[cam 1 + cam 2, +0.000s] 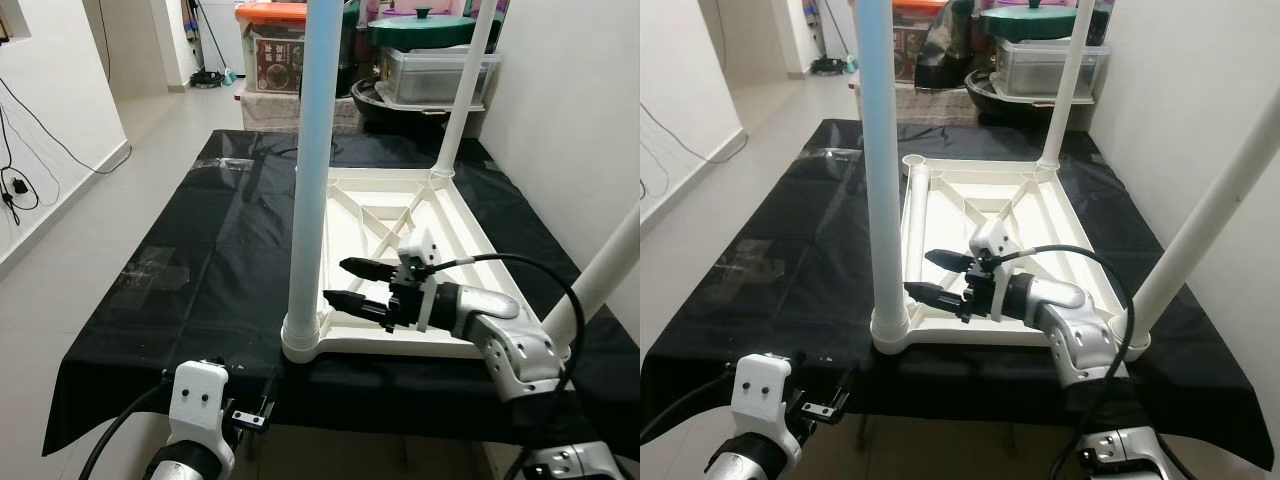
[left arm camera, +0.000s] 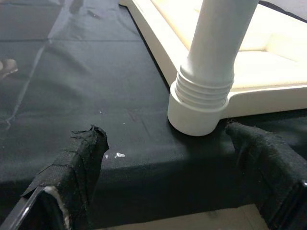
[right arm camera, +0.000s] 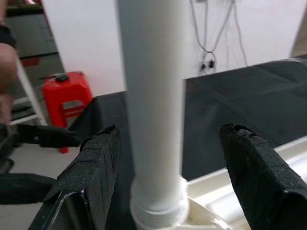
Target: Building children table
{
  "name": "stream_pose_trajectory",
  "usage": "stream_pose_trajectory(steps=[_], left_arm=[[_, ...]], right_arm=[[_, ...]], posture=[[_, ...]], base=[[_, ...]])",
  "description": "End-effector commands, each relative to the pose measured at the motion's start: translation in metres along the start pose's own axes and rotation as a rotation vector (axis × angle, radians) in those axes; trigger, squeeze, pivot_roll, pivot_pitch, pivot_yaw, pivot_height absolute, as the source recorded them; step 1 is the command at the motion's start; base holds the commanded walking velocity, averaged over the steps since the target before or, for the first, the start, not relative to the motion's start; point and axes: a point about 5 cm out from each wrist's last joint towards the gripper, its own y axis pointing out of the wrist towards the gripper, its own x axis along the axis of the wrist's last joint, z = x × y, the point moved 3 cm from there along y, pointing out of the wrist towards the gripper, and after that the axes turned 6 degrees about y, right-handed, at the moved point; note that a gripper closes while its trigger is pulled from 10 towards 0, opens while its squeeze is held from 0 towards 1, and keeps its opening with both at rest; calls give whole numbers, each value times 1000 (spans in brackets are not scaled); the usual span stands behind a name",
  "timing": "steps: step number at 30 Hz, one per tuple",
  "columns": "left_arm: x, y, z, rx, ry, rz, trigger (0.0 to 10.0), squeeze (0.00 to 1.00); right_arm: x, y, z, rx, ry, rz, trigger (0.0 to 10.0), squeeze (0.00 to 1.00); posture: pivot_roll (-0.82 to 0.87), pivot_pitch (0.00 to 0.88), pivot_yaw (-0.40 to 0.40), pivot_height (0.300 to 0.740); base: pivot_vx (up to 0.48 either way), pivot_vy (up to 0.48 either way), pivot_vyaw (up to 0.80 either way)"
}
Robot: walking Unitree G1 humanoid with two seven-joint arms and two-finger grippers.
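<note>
Tabletop [image 1: 400, 260] lies upside down at 1 o'clock on the black-covered counter [image 1: 180, 260], its near-left leg [image 1: 310, 180] upright, top cut off. Right gripper [image 1: 345, 283] jaws gape wide beside that leg, holding nothing. Left gripper [image 2: 168, 182], at 7 o'clock, jaws spread and empty.

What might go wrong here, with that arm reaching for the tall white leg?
The right end effector is open beside the near leg, not gripping it; a sideways nudge might tilt or loosen it in its socket. The upturned tabletop lies on a slick-looking black cloth and might slide when pushed.
</note>
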Motion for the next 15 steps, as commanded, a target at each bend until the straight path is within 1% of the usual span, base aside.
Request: stream_pose_trajectory(steps=[1,6,7,9,10,12,13,14,15], left_arm=[[1,-2,-2,-1,3,1,10000,0],[1,-2,-3,-1,3,2,10000,0],[1,-2,-3,-1,3,2,10000,0],[1,-3,-3,-2,3,4,10000,0],[1,-3,-3,-2,3,4,10000,0],[2,-2,-3,-3,4,4,10000,0],[2,-2,-3,-3,4,4,10000,0],[2,-2,-3,-2,3,4,10000,0],[2,-2,-3,-2,3,4,10000,0]], right_arm=[[4,6,3,32,-19,-8,10000,0],[8,23,7,51,-25,-40,10000,0],[8,23,7,51,-25,-40,10000,0],[9,30,7,49,-24,-55,10000,0],[9,30,7,49,-24,-55,10000,0],[12,38,6,45,-24,-72,10000,0],[12,38,6,45,-24,-72,10000,0],[14,44,5,35,-24,-90,10000,0],[14,44,5,35,-24,-90,10000,0]], posture=[[136,93,-47,740],[139,89,-50,740],[139,89,-50,740],[139,88,-50,740],[139,88,-50,740],[145,88,-52,740],[145,88,-52,740],[144,89,-54,740],[144,89,-54,740]], base=[[0,0,0],[0,0,0],[0,0,0],[0,0,0],[0,0,0],[0,0,0],[0,0,0],[0,0,0],[0,0,0]])
